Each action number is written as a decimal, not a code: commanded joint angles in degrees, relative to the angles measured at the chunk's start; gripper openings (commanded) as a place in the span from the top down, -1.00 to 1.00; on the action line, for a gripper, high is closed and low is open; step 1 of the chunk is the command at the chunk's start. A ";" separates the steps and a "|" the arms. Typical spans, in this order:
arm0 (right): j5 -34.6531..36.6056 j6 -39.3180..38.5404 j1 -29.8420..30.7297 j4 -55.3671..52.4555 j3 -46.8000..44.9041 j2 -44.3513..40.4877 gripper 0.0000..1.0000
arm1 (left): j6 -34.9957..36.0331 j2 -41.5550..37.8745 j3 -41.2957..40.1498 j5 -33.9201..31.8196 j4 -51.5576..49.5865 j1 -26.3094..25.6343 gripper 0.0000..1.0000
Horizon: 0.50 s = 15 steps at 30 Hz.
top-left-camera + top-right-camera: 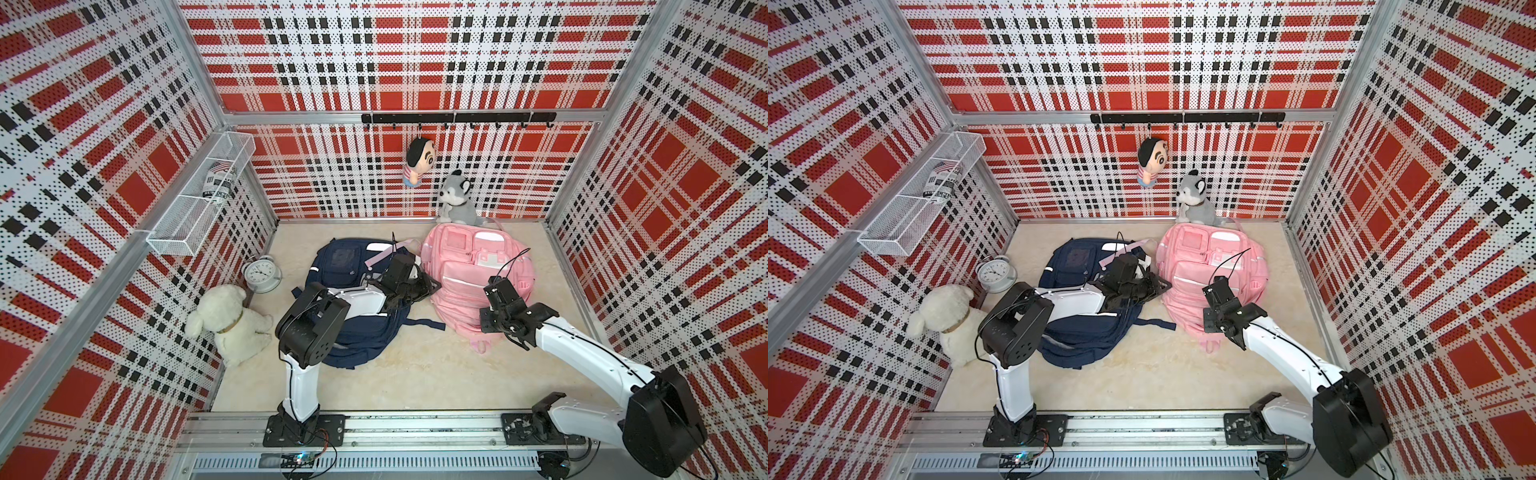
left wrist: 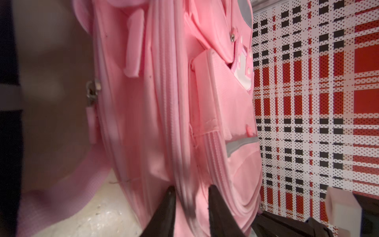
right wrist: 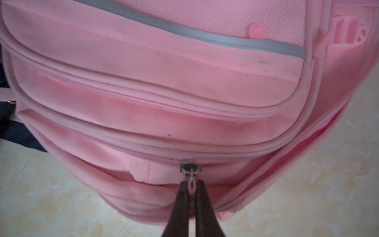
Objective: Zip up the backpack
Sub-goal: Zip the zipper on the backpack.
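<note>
Nearest the lens: my right pincer (image 3: 192, 184) is pinching the zipper pull (image 3: 192, 179), jaws together on its tab, with the slider (image 3: 190, 168) just ahead of the tips. The pink backpack (image 1: 486, 266) is lying flat on the floor (image 1: 415, 374), its long axis running from my base toward the back wall, just beside the navy backpack (image 1: 345, 257).

The zip track is arching across the near end, where I am gripping it, then bending up the flank on my right. A darker gap is showing along that flank, so I am judging that the coming pull should follow the curve that way, not go straight.

My left pincer (image 2: 191, 187) is standing apart, straddling a piped ridge on the bag's other flank; contact there is too blurred to tell. The right pincer is the one nearer the slider.

Counting:
- two backpacks
- two pincers
- one pull in grip
- three soft toys — white bear (image 1: 232, 316), husky (image 1: 455, 199), hanging doll (image 1: 417, 162)
- one alarm clock (image 1: 262, 272)
- one wire basket (image 1: 178, 224)
</note>
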 commanded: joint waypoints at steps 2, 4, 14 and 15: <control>-0.38 -0.13 -0.39 2.64 -0.92 -2.53 1.00 | 1.54 -3.63 1.15 -4.40 -0.11 -1.41 0.05; -0.38 -0.39 -0.35 2.81 -1.31 -2.59 1.00 | 2.89 -4.44 1.67 -5.63 -2.33 -2.42 -0.04; -2.85 -0.92 -0.42 6.76 -2.82 -3.19 1.00 | 2.54 -9.43 1.70 -13.12 -9.19 -7.91 -0.27; -2.86 -0.98 -0.38 6.93 -2.78 -3.06 1.00 | 2.25 -9.59 1.79 -13.57 -9.30 -8.89 -0.27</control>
